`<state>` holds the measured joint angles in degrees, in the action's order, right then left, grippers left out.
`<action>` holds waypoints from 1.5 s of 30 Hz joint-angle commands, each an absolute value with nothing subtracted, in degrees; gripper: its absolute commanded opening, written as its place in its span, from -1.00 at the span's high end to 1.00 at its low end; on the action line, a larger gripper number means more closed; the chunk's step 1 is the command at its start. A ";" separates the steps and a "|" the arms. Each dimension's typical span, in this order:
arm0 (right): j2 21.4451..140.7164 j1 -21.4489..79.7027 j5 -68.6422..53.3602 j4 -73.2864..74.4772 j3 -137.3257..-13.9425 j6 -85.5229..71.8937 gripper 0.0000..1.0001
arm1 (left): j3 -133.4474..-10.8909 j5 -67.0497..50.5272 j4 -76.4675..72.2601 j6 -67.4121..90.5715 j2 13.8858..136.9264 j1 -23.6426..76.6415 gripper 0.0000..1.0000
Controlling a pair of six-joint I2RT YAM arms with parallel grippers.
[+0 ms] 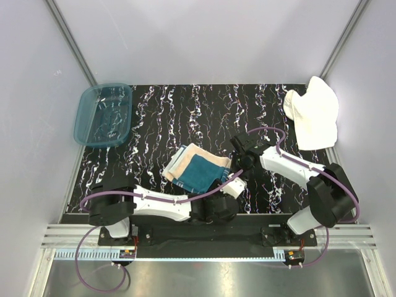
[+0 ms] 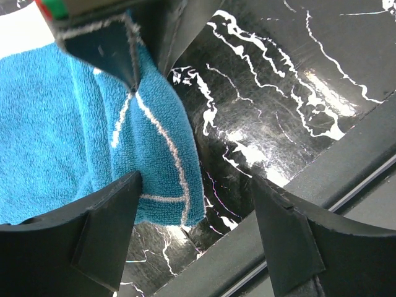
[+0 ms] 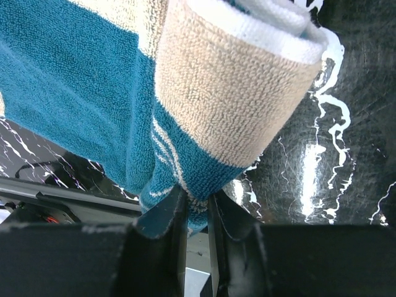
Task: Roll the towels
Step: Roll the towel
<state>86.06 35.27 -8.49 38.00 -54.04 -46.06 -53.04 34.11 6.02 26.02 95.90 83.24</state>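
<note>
Right now we are pinching the patterned towel (image 3: 74,80) with the right tool (image 3: 197,207), its fingers (image 3: 162,226) pressing on a teal hem corner with only the cloth between them. In that wrist view the towel is running away toward 12 o'clock. A partly rolled tan fold with white cloth at its core is sitting at 1 o'clock from the pinch.

We are holding the left tool (image 2: 195,182) spread wide and gripping nothing. In its own view the pinched teal corner is hanging at 10 o'clock, its stitched hem just beside the left-hand finger. We cannot tell whether hem and finger are touching.

Seen from above, the patterned towel is lying near the middle of the counter (image 1: 185,111), slightly toward 6 o'clock, with both arms reaching in at its 4 o'clock corner. The white towel (image 1: 315,117) is lying crumpled at the counter's 2 o'clock corner, well apart from the tools and reaching past the edge there. A teal plastic tub (image 1: 104,114) is sitting at the 10 o'clock corner.
</note>
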 commanded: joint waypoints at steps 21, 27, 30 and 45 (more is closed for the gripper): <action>84.64 35.86 -8.18 40.34 -57.04 -45.09 0.29 | -47.02 29.89 0.62 30.15 92.47 79.99 0.50; 85.69 35.07 -3.17 44.81 -61.33 -42.98 -0.56 | -44.04 24.09 -1.49 30.85 87.55 76.47 0.53; 85.78 33.93 -0.35 48.50 -63.89 -41.49 -0.78 | -42.54 19.96 -2.46 31.29 85.35 74.02 0.53; 70.06 28.74 0.18 41.78 -61.63 -39.64 -0.94 | -37.09 -5.08 -12.03 37.79 77.70 60.92 0.53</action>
